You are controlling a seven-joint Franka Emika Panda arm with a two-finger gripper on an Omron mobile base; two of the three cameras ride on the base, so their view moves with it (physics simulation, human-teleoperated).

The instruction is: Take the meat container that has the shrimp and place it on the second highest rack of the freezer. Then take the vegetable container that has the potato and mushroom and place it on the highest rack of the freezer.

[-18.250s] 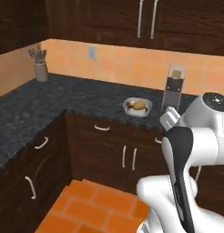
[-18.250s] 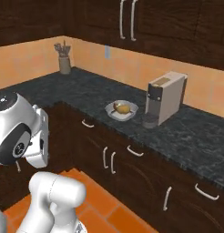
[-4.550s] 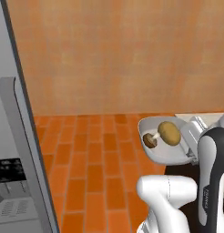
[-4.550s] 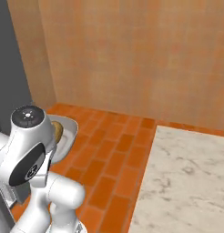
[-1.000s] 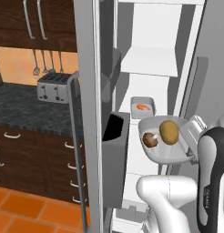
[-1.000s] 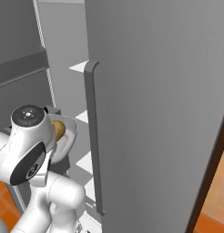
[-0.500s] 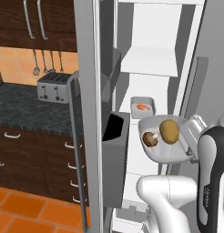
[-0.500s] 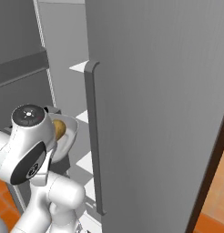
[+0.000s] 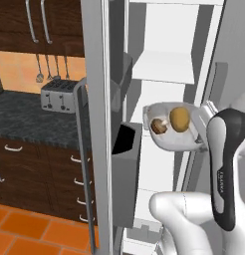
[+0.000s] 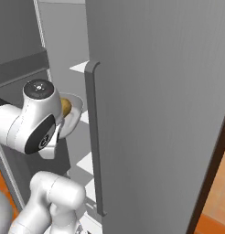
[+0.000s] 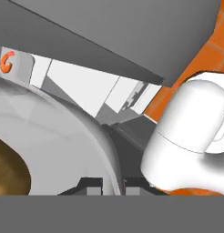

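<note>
Holding the pale grey oval tub (image 9: pixel 174 134) of potato and mushroom, pincer (image 11: pixel 113 184) clenched on its rim; the flat white top shelf (image 9: pixel 164 67) sits above and ahead.

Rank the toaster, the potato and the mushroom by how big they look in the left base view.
1. toaster, largest, though farther from the camera
2. potato
3. mushroom, smallest; it sits beside the potato in the same container, so that comparison is fair
</note>
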